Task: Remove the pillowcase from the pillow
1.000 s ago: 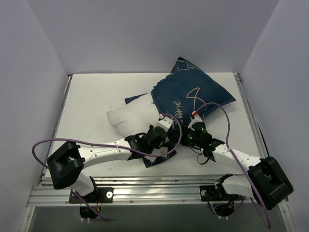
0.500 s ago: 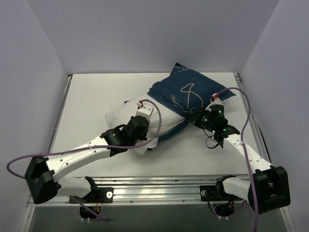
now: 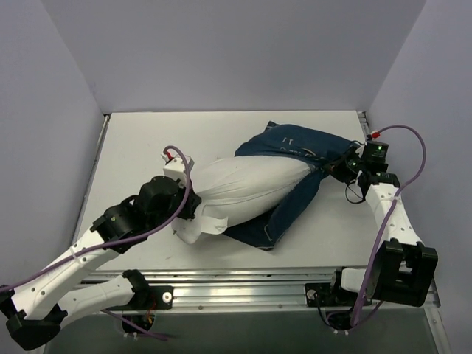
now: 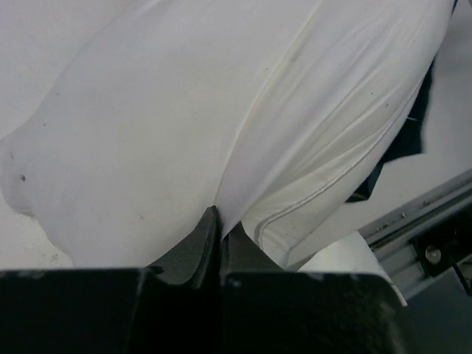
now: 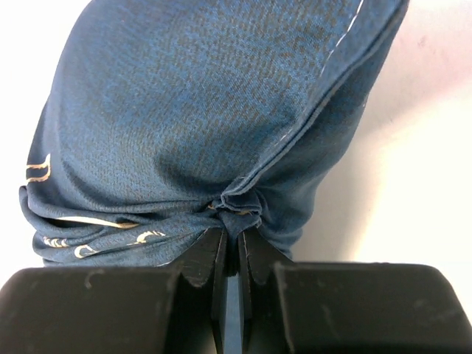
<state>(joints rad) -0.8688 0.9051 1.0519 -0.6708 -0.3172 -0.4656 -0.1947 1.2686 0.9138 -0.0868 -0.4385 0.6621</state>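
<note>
The white pillow (image 3: 247, 188) lies mid-table, mostly bared, its right end still inside the navy pillowcase (image 3: 299, 147). The pillowcase stretches rightward, with a loose flap (image 3: 276, 221) lying under the pillow at the front. My left gripper (image 3: 193, 210) is shut on the pillow's left end; in the left wrist view the white fabric (image 4: 221, 133) is pinched at my left gripper (image 4: 219, 221). My right gripper (image 3: 341, 168) is shut on the pillowcase's right end; in the right wrist view the bunched navy cloth (image 5: 206, 110) is clamped at my right gripper (image 5: 236, 236).
White table (image 3: 133, 147) with grey walls at the back and both sides. An aluminium rail (image 3: 243, 284) runs along the near edge, also seen in the left wrist view (image 4: 420, 221). Purple cables loop from both arms.
My grippers have pulled apart: the left moved left and nearer with the pillow, the right moved right and back with the pillowcase. Much more white pillow shows and the cover is stretched.
</note>
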